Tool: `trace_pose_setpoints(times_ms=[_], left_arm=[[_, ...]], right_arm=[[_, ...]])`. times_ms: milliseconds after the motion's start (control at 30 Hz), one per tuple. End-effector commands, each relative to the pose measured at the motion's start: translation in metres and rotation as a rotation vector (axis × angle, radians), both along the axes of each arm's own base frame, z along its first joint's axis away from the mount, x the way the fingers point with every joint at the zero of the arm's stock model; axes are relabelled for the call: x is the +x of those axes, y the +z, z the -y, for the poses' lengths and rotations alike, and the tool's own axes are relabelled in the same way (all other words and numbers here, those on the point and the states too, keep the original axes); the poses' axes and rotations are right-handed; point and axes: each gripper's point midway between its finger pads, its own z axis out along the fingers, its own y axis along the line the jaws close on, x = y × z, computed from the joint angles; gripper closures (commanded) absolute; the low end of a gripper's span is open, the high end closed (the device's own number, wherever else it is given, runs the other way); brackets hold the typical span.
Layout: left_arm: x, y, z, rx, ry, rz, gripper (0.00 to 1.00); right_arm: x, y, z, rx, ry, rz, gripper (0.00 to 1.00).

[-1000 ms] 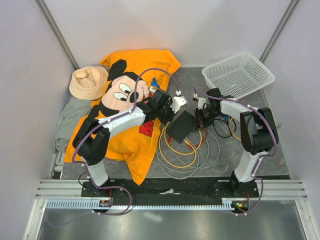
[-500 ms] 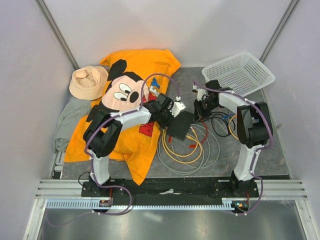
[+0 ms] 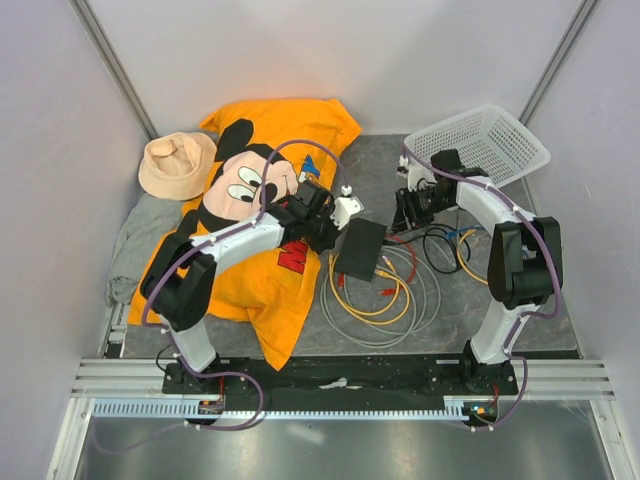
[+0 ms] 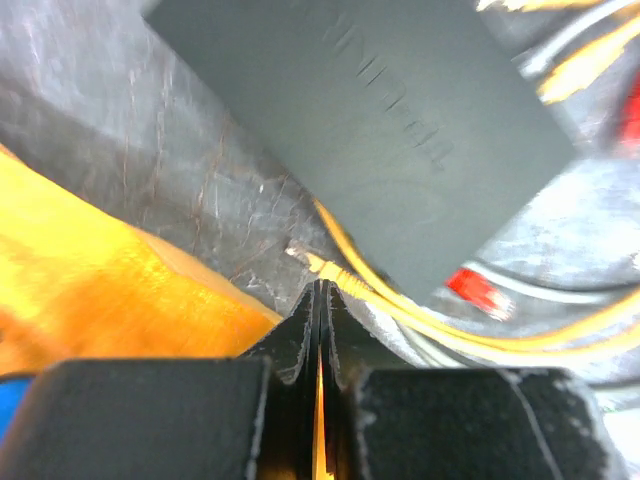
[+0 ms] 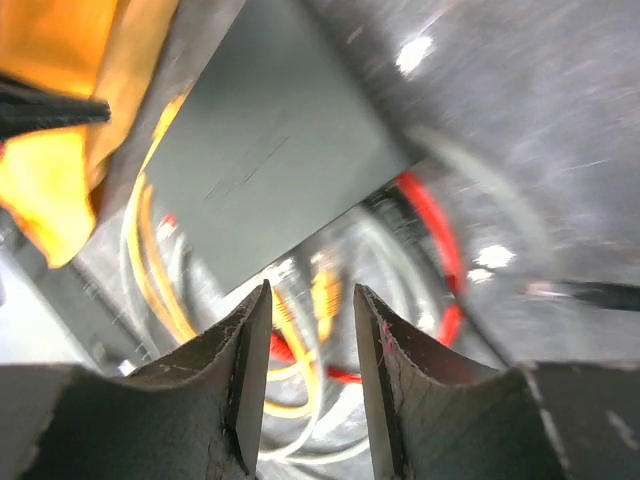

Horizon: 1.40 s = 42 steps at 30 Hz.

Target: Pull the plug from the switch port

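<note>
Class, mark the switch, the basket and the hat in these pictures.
switch [image 3: 360, 248]: top external view, middle of its black top face.
basket [image 3: 450, 124]: top external view, on its far rim.
hat [image 3: 178, 165]: top external view, middle of its crown.

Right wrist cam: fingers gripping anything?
No; the right fingers stand apart, with nothing between them but cables lying farther off.

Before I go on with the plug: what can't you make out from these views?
- Ports of the switch: too small in the top view; the left wrist shows only its flat face; the right wrist is blurred.
- Which plugs sit in ports: right wrist, blurred.
- Whether the left hand pinches the yellow cable: left wrist, its shut fingers cover the spot.
</note>
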Motion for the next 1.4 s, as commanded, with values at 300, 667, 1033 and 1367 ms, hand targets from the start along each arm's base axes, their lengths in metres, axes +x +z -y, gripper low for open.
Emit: trace_pose_setpoints(times_ms=[300, 667, 1033, 1367], left_arm=[[-0.049, 0.026, 0.041, -0.240, -0.069, -0.238, 0.97], [-0.066, 0.007, 0.043, -0.188, -0.105, -0.272, 0.97], [-0.076, -0.021, 0.048, -0.094, -0.111, -0.239, 0.98], [-0.078, -0.033, 0.049, -0.088, -0.071, -0.266, 0.98]], right_arm=[[-0.066, -0.042, -0.029, 0.236, 0.126, -0.280, 0.50], [-0.050, -0.063, -0.032, 0.241, 0.096, -0.274, 0.52], [-0.044, -0.074, -0.033, 0.245, 0.087, -0.249, 0.53], [-0.061, -0.075, -0.030, 0.250, 0.169, -0.263, 0.54]])
